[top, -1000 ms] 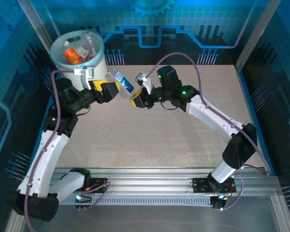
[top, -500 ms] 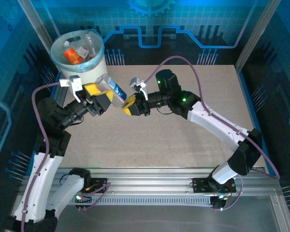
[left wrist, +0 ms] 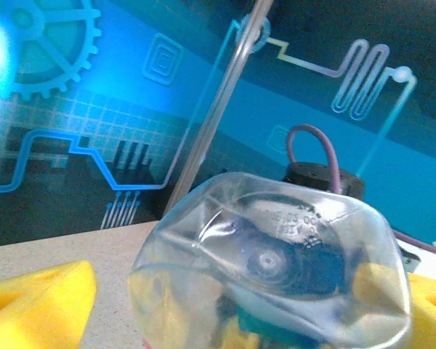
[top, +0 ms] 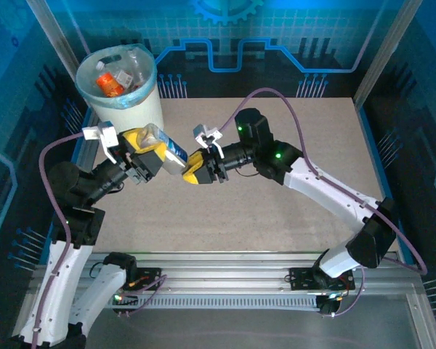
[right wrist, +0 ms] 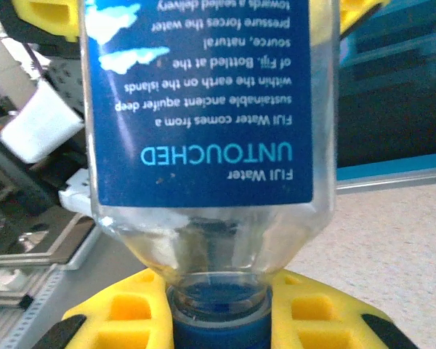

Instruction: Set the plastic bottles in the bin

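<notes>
The right gripper (top: pixel 189 166) was clamped on the blue-capped neck of the clear plastic bottle with a dark blue label (top: pixel 171 150), held above the worktop (top: pixel 276 218). The bottle's long axis ran toward the left gripper (top: pixel 151 147), whose fingers (left wrist: pixel 36 298) stood apart astride its base. The round cream-white bin with a pale blue liner (top: pixel 134 113) stood just beyond, nearer the left gripper.

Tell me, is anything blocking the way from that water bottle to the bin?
No obstacle shows. The right gripper holds the bottle by its cap, and the left gripper has its fingers on either side of the bottle's base. The bin stands just behind the left gripper, its top open.
</notes>
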